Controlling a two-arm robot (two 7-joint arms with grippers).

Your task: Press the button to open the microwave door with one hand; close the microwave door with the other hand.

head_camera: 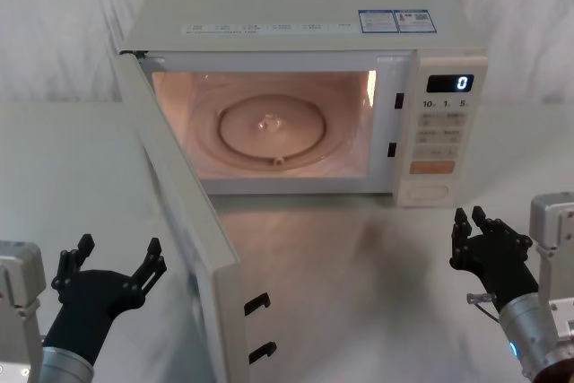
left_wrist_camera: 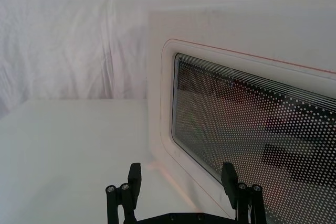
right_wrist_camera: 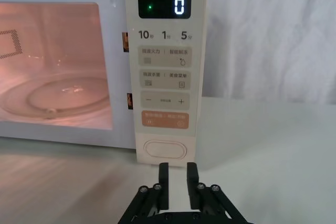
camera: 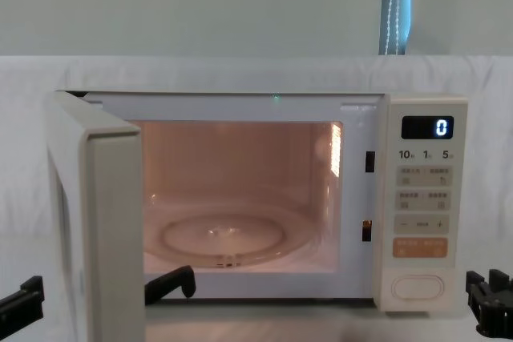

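- Head view: the microwave door (head_camera: 193, 248) stands swung wide, hinged at the oven's left side, its latch edge nearest the robot. The cavity is lit and the turntable (head_camera: 272, 127) is bare. The left hand (head_camera: 112, 274) hovers low, just beside the door's outer face, fingers spread apart and gripping nothing. The right hand (head_camera: 484, 238) hovers in front of and below the control panel, apart from it. The button (head_camera: 427, 193) lies ahead of that hand and slightly inward.
- Judgement: the opening step appears done. The left hand seems placed outside the door so that it can push the door shut.
- Left wrist view: the door's dotted glass window (left_wrist_camera: 252, 129) and raised frame lie directly ahead of the left hand's two fingertips (left_wrist_camera: 135, 174). These stand well apart with nothing between them, and a gap to the door is visible.
- Right wrist view: the right hand's fingers (right_wrist_camera: 164, 182) are drawn close together with a narrow slit between, holding nothing. The button sits straight ahead of and just above them, under the orange key (right_wrist_camera: 165, 119). The display (right_wrist_camera: 164, 6) reads 0. The hand is clear of the panel, probably having finished with the press.
- Chest view: the door's edge projects toward the camera at the left. One latch hook shows beyond it, low in front of the cavity. The right hand sits low beside the panel, with the button up and inward from it, above the tabletop (camera: 321, 326).
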